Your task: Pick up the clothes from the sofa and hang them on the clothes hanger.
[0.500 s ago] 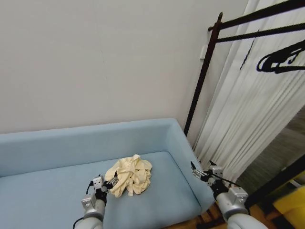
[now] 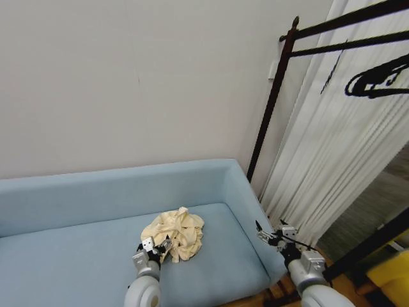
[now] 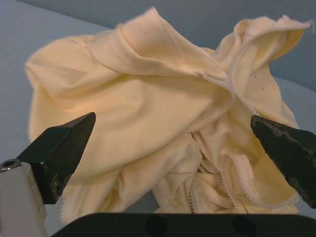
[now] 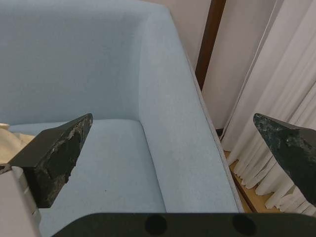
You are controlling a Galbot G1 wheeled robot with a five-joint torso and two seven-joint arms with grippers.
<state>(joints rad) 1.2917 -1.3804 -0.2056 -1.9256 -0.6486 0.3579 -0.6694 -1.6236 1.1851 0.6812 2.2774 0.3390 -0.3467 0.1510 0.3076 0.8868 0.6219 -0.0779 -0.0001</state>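
Lower centre, left gripper [image 2: 158,245] is hovering spread at ungrasped clothes [image 2: 176,231] on the sofa [image 2: 64,256]; right gripper [image 2: 271,235] is idling spread; nothing is hanging.

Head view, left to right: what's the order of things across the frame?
left hand, open at the near left edge of the pile → clothes on the sofa → right hand, open past the armrest → hanger up on the rack

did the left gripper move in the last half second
Yes. The left gripper has moved right, closing on the cream clothes on the sofa, its jaws open.
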